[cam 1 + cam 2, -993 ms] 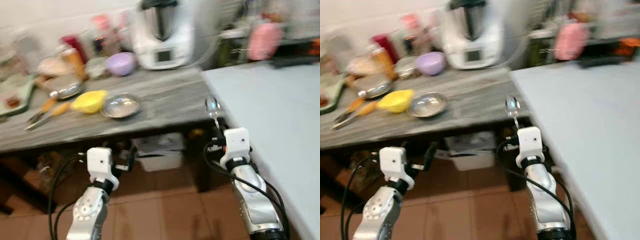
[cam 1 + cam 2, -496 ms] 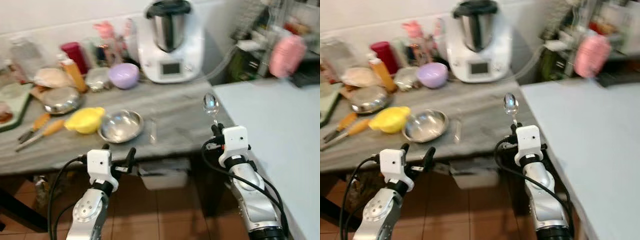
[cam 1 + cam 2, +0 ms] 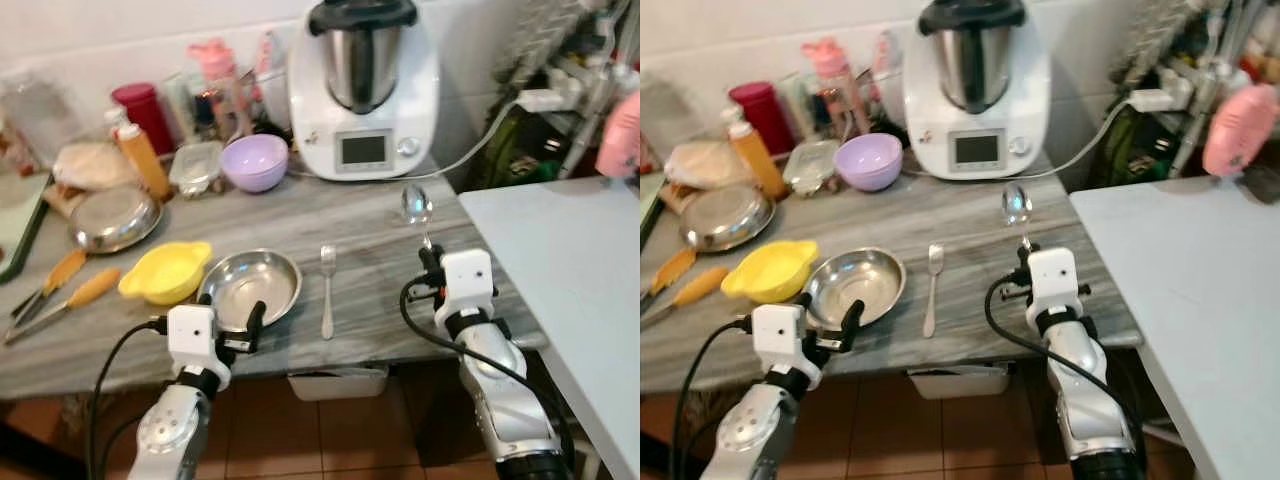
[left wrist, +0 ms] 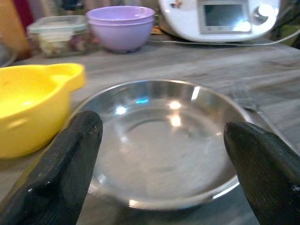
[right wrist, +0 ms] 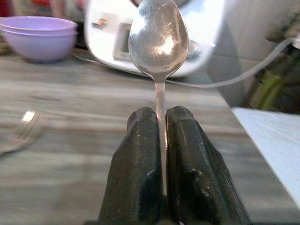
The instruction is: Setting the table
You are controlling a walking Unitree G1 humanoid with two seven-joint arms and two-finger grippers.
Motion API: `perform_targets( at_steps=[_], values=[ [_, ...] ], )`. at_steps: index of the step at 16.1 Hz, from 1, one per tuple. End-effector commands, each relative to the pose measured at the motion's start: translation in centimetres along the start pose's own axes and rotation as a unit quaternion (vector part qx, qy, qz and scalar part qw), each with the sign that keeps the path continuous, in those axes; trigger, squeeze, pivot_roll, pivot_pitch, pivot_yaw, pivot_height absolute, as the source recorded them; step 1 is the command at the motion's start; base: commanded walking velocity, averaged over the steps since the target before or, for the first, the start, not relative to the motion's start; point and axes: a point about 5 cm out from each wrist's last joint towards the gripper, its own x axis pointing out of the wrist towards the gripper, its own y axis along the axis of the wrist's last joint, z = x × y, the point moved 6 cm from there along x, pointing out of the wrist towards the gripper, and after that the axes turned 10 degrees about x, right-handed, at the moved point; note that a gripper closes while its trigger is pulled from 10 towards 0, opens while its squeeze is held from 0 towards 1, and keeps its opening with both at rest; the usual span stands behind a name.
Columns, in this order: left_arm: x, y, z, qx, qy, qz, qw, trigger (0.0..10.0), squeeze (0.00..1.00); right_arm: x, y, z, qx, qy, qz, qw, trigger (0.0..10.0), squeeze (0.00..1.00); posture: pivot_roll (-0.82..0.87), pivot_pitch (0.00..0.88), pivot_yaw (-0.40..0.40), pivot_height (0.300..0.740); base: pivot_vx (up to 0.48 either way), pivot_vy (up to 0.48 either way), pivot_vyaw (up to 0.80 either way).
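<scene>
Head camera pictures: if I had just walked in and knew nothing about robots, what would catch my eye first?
Probably the spoon, standing bowl-up, pinched by its handle in the right gripper above the grey counter's right end. Next, the left gripper, fingers spread wide, faces a shiny steel bowl near the counter's front edge, with a fork lying between the two arms. Behind them stands a big white kitchen machine.

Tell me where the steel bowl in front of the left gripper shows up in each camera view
Left eye view: steel bowl lower left of centre, right of the yellow bowl.
Right eye view: left of centre, left of the fork.
Left wrist view: centre, between the left gripper's open fingers.
Right wrist view: not in it.
Shared landmark: purple bowl.
</scene>
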Motion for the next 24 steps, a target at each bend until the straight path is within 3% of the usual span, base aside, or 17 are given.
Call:
perform_targets(
  at_steps=[1,6,11,15,17,20,22,24],
  values=[
    [-1.0,-0.4,-1.5,0.009,0.011,-0.008,1.0,10.0,0.0,0.3,0.5,-1.6,0.009,0.022,0.009,1.0,10.0,0.0,-0.14,0.009,0.096,0.74,0.0,0.0,0.0],
    [-2.9,-0.1,-1.8,0.029,-0.043,-0.011,0.999,10.0,0.0,0.3,0.8,-2.3,0.03,0.026,0.009,0.999,10.0,0.0,-0.13,0.029,0.102,0.74,0.0,0.0,0.0],
    [-3.9,0.4,-0.2,0.037,-0.134,-0.016,0.99,10.0,0.0,0.3,0.4,-2.6,0.092,0.001,-0.017,0.996,10.0,0.0,-0.13,0.037,0.111,0.74,0.0,0.0,0.0],
    [-4.4,0.1,0.9,0.036,-0.165,-0.026,0.985,10.0,0.0,0.7,-1.7,-1.8,0.171,-0.033,-0.082,0.981,10.0,0.0,-0.13,0.042,0.124,0.74,0.0,0.0,0.0],
    [-4.5,-0.1,1.2,0.034,-0.176,-0.032,0.983,10.0,0.0,0.9,-2.8,-2.5,0.216,-0.034,-0.113,0.969,10.0,0.0,-0.13,0.045,0.127,0.74,0.0,0.0,0.0],
    [-4.7,-0.1,1.6,0.034,-0.183,-0.035,0.982,10.0,0.0,1.5,-2.7,-3.5,0.23,-0.024,-0.126,0.965,10.0,0.0,-0.13,0.049,0.129,0.74,0.0,0.0,0.0],
    [-4.9,-0.2,1.8,0.035,-0.187,-0.039,0.981,10.0,0.0,2.0,-2.9,-4.6,0.275,-0.025,-0.146,0.95,10.0,0.0,-0.12,0.057,0.129,0.74,0.0,0.0,0.0],
    [-5.0,-0.3,2.0,0.036,-0.193,-0.041,0.98,10.0,0.0,2.3,-2.8,-5.4,0.275,-0.019,-0.154,0.949,10.0,0.0,-0.12,0.054,0.124,0.74,0.0,0.0,0.0]
  ],
)
